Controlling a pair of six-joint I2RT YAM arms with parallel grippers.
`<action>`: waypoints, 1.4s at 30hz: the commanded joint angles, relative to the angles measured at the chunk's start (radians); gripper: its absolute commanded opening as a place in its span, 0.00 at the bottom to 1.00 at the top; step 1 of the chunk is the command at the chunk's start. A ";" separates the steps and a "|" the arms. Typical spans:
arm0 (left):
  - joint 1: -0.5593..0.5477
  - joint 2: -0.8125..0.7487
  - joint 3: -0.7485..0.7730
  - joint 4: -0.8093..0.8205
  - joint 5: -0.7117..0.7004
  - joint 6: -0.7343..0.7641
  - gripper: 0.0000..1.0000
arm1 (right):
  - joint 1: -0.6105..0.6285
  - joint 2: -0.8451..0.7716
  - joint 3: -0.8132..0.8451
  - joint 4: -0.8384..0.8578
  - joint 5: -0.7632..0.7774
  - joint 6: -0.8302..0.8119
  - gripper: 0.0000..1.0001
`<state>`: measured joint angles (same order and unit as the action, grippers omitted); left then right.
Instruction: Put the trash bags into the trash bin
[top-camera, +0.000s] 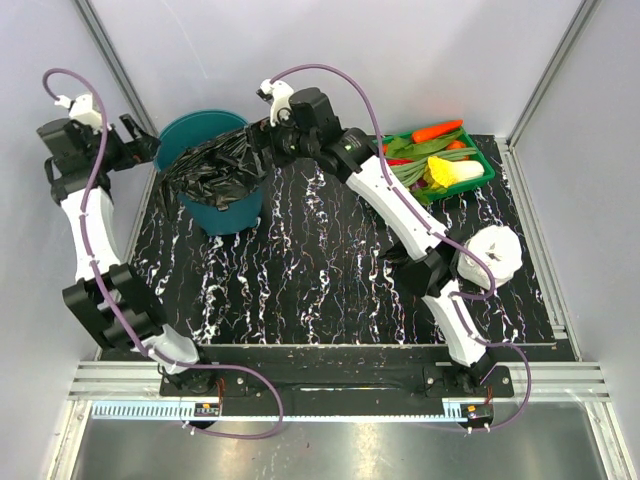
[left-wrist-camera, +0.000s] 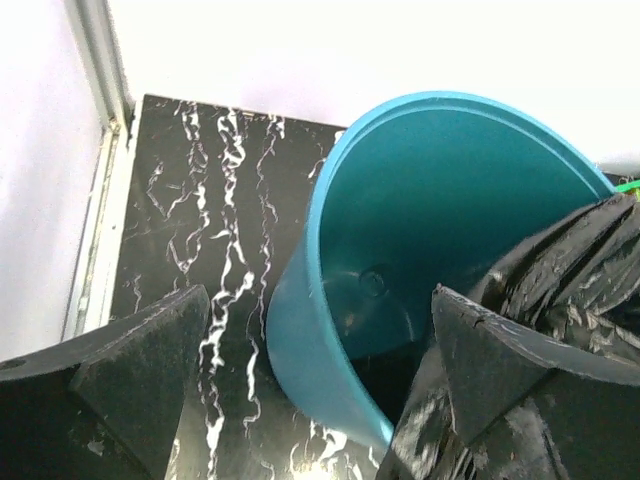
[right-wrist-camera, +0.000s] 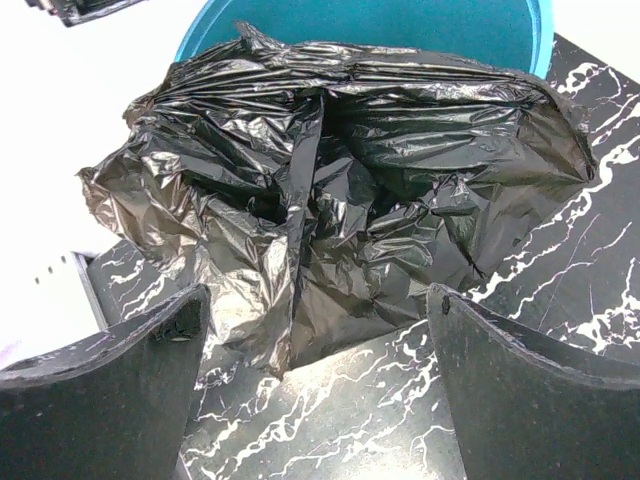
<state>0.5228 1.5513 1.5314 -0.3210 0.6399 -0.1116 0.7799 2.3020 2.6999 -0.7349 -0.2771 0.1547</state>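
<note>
At the surface's far-left corner, the left gripper (left-wrist-camera: 320, 305) hangs wide open and empty beside the upright trash bin (top-camera: 222, 212). The trash bags (top-camera: 212, 165) lie crumpled across its mouth, long axis left to right, spilling over its left rim. The right gripper (right-wrist-camera: 318, 300), also wide open, faces them. The far-right corner holds a green vegetable tray (top-camera: 487, 170), with a white wad (top-camera: 492, 252) nearer.

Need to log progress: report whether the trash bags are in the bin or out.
Half in: the trash bags drape over the trash bin rim, spilling outside toward the table.
</note>
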 joint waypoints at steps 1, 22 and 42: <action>-0.078 0.065 0.107 0.051 -0.147 -0.016 0.97 | 0.012 0.019 0.018 0.042 0.012 0.006 0.94; -0.193 0.283 0.291 -0.085 -0.243 0.185 0.63 | 0.009 -0.076 -0.164 0.042 0.039 -0.023 0.94; -0.257 0.263 0.274 -0.245 -0.169 0.254 0.09 | -0.028 -0.127 -0.098 -0.083 0.044 -0.082 0.97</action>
<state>0.3004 1.8351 1.7912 -0.4965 0.4229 0.1341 0.7738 2.2822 2.5603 -0.7895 -0.2470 0.1165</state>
